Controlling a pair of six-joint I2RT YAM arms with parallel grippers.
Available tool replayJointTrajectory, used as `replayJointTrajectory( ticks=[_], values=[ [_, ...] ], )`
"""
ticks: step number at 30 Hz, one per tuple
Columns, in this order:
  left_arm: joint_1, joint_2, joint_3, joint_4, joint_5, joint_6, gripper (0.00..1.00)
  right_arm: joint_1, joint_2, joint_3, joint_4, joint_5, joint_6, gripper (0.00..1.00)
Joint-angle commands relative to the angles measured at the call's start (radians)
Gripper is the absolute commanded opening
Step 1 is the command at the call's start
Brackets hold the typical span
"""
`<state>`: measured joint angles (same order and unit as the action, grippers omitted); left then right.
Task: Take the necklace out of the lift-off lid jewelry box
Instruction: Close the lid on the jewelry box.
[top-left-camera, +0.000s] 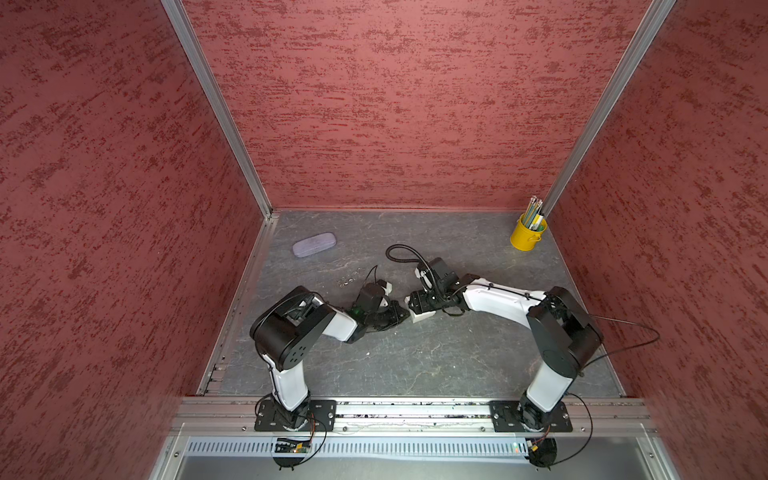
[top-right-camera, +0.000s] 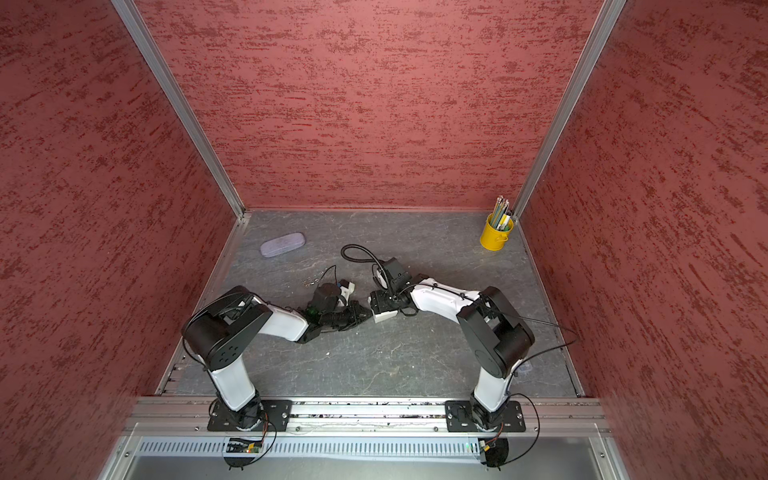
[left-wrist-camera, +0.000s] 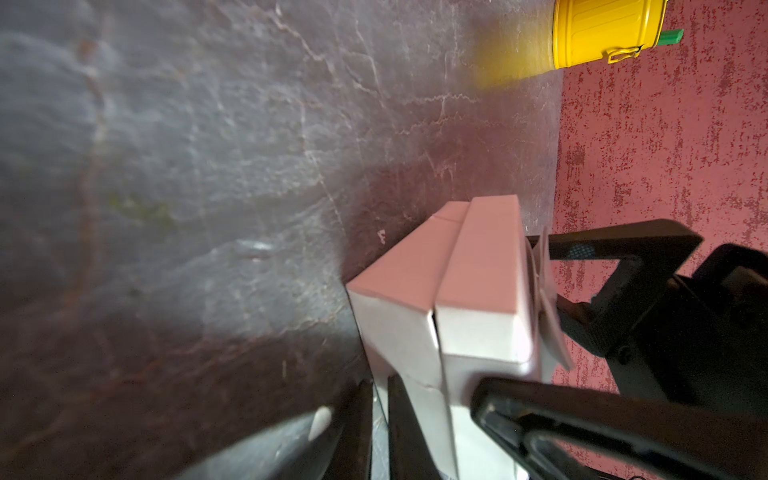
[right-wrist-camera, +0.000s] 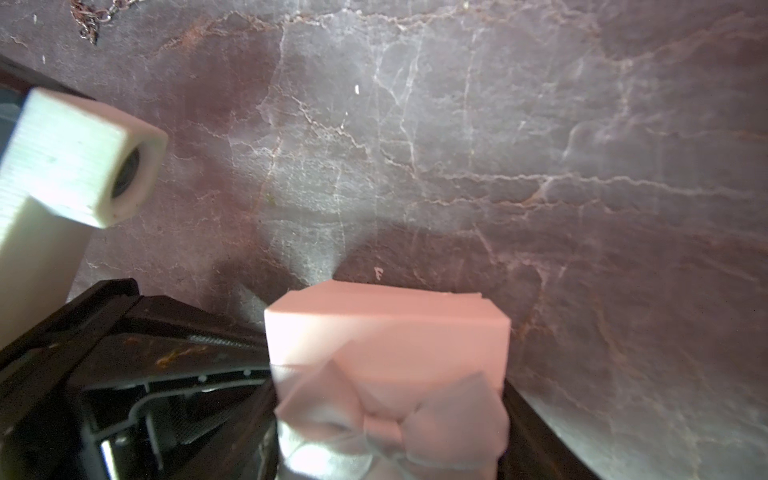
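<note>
grey marbled stone forms the table (top-left-camera: 415, 365) in both top views. near its centre the white jewelry box (top-left-camera: 423, 316) sits on the stone between the 2 arms. the left gripper (top-left-camera: 401, 312) meets it from 9 o'clock. the right gripper (top-left-camera: 415, 311) comes in from 3 o'clock and hides most of it. the necklace (top-left-camera: 348, 279) lies loose on the stone outside the box, at 10 o'clock from the left gripper and apart from it. a lilac glasses case (top-left-camera: 314, 244) lies further out at 10 o'clock. a yellow bucket (top-left-camera: 525, 237) of pencils (top-left-camera: 534, 212) stands in the far corner at 2 o'clock.

in the left wrist view the lid (left-wrist-camera: 482, 286) sits over the box's base, a seam showing between the 2. the right gripper's fingers (left-wrist-camera: 615, 243) clamp the lid from 2 opposite sides. the left gripper's own tips are drawn almost together, low beside the base. i cannot tell whether they pinch anything.

in the right wrist view the lid fills the span between the right gripper's 2 dark fingers, its bow (right-wrist-camera: 386, 415) facing the lens. the left arm's white camera housing (right-wrist-camera: 79, 158) hangs just beside it. the necklace shows as a thin chain on bare stone, well apart from the box.
</note>
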<state>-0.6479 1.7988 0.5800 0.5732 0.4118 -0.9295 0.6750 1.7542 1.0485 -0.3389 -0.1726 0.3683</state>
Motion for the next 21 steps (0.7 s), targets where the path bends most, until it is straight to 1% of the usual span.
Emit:
replayJointTrajectory(
  ticks=[1,5,9,16,19,21],
  values=[
    [-0.007,0.018,0.044,0.054,0.018,0.012,0.12,0.046,-0.014,-0.021,0.116,-0.219,0.006,0.73],
    [-0.007,0.02,0.049,0.051,0.021,0.014,0.12,0.045,-0.017,-0.039,0.153,-0.243,0.013,0.73],
    [-0.007,0.015,0.05,0.045,0.021,0.016,0.12,0.045,0.003,-0.017,0.102,-0.195,-0.003,0.73],
    [-0.007,0.01,0.055,0.031,0.019,0.022,0.12,0.053,0.035,0.021,0.021,-0.073,-0.023,0.73],
    [-0.005,0.005,0.058,0.021,0.022,0.027,0.12,0.057,0.038,0.012,0.03,-0.06,-0.022,0.73],
    [0.003,-0.004,0.053,0.014,0.024,0.031,0.12,0.056,0.029,0.004,0.051,-0.082,-0.019,0.74]
  ],
)
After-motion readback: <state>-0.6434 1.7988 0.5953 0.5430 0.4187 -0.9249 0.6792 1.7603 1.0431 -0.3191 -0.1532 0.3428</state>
